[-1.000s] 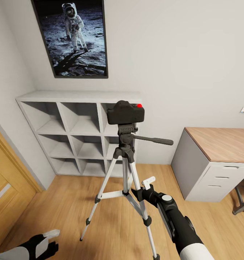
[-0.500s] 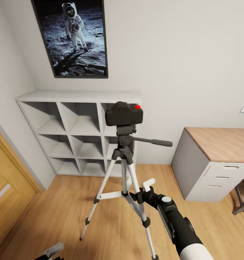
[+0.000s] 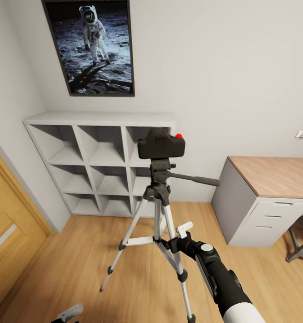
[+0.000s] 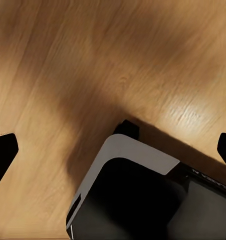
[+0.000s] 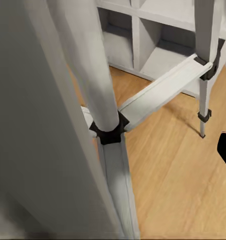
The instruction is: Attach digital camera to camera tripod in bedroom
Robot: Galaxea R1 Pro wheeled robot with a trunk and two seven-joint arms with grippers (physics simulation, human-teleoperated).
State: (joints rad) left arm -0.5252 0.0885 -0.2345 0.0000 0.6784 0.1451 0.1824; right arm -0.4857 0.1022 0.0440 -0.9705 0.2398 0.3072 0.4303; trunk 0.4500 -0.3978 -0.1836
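1. Digital camera [image 3: 161,144], a small black box with a red button on its top, sits on the black head of the camera tripod [image 3: 157,211] in our head view
2. We see the tripod standing upright on the light wood plank floor [image 3: 80,255] of the bedroom, its three silver legs spread and its long black pan handle [image 3: 194,179] pointing toward our right
3. Behind the tripod stands a white cube shelf [image 3: 97,157] against the pale wall, and above it hangs an astronaut picture [image 3: 95,45]
4. At the left edge we see part of a wooden door [image 3: 8,233]; at the right stands a desk [image 3: 272,179] with a wood top and pale grey drawers
5. Our right tool [image 3: 180,231] is low beside the tripod's legs, close to the centre brace; in the right wrist view a silver leg [image 5: 100,85] and its black joint sit very near the camera, and we cannot tell whether this tool is released or clenched
6. Our left tool [image 3: 68,313] shows at the bottom edge of the head view; in the left wrist view its two dark fingertips [image 4: 2,155] stand wide apart over the floor, released and grasping nothing, with part of our own dark and grey body below
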